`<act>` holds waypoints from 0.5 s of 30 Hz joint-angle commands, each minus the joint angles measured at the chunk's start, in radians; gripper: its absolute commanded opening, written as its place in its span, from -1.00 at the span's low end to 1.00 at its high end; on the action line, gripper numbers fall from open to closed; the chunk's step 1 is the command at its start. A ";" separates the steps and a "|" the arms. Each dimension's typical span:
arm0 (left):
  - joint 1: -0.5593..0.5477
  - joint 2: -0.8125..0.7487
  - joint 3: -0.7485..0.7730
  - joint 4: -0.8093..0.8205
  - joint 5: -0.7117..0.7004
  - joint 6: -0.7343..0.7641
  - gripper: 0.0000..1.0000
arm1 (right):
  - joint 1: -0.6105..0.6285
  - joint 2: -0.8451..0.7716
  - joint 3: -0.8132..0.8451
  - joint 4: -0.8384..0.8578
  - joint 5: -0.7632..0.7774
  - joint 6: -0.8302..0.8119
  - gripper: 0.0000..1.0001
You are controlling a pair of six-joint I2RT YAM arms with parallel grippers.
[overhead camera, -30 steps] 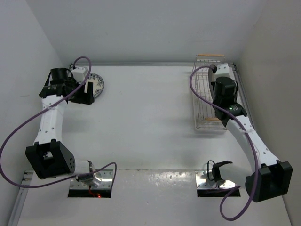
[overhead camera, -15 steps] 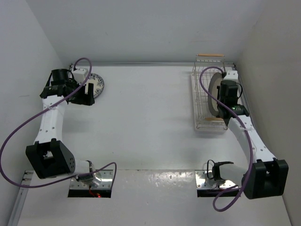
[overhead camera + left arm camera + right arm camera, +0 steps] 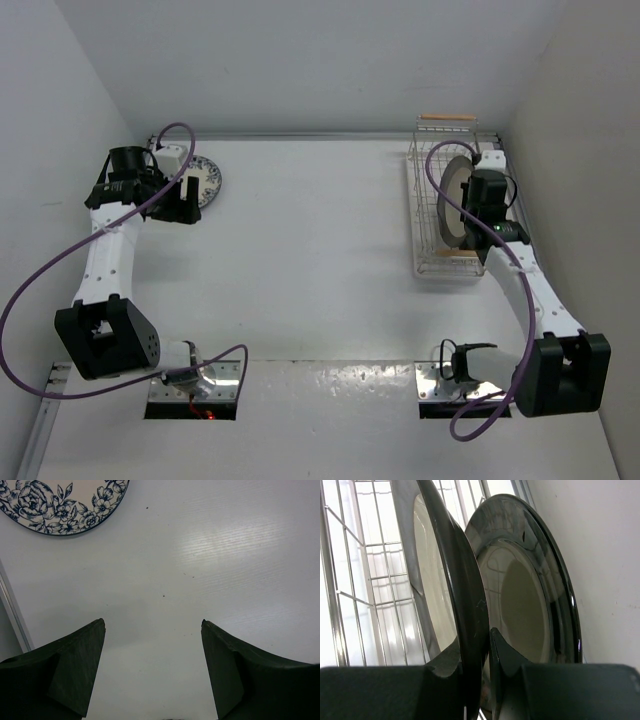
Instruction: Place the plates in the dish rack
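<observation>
step in hand: seating a plate in the dish rack (image 3: 426, 235), which lies along the right edge of the desk (image 3: 320, 260), up towards the far right corner.

findings:
- the right gripper (image 3: 476, 654) is clamped across the rim of the held plate (image 3: 432, 580), which stands on edge among the rack wires.
- just beside it, on the wall side, a black-rimmed plate (image 3: 535, 595) also stands on edge, leaning slightly. the two rims run close near the bottom, but the wrist view does not show whether they touch.
- the held plate's rim reads dark, probably the grey-brown one, though the light is poor.
- the left gripper (image 3: 152, 667) has its jaws spread wide with nothing between them. it hovers over bare desk near the far left corner.
- the floral plate (image 3: 60, 502) lies flat just beyond its fingertips, not yet loaded.

recommendation: confirm that the lower edge of the held plate sits between wires before letting go. part the jaws only slightly, since the inner finger sits in the narrow gap between the plates. then withdraw straight up along the plate's plane so neither plate is knocked over.

clearances:
- the side wall (image 3: 600, 555) stands close to the rack on the right, so any retreat should go upward and towards the middle of the desk.
- the rack has free slots on the side towards the middle of the desk.
- the floral plate lies near the far edge, so it is best approached from the desk side.
</observation>
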 commanded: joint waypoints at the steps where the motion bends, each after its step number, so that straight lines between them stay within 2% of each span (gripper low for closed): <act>1: 0.012 -0.005 -0.001 0.023 -0.004 -0.016 0.63 | 0.001 -0.019 0.004 0.125 0.006 -0.064 -0.99; 14: 0.012 0.014 0.008 0.023 -0.004 -0.016 0.63 | 0.006 -0.051 -0.009 0.067 -0.043 -0.076 -0.99; 15: 0.012 0.014 0.008 0.023 -0.013 -0.016 0.63 | 0.006 -0.051 -0.010 0.064 -0.043 -0.078 -0.92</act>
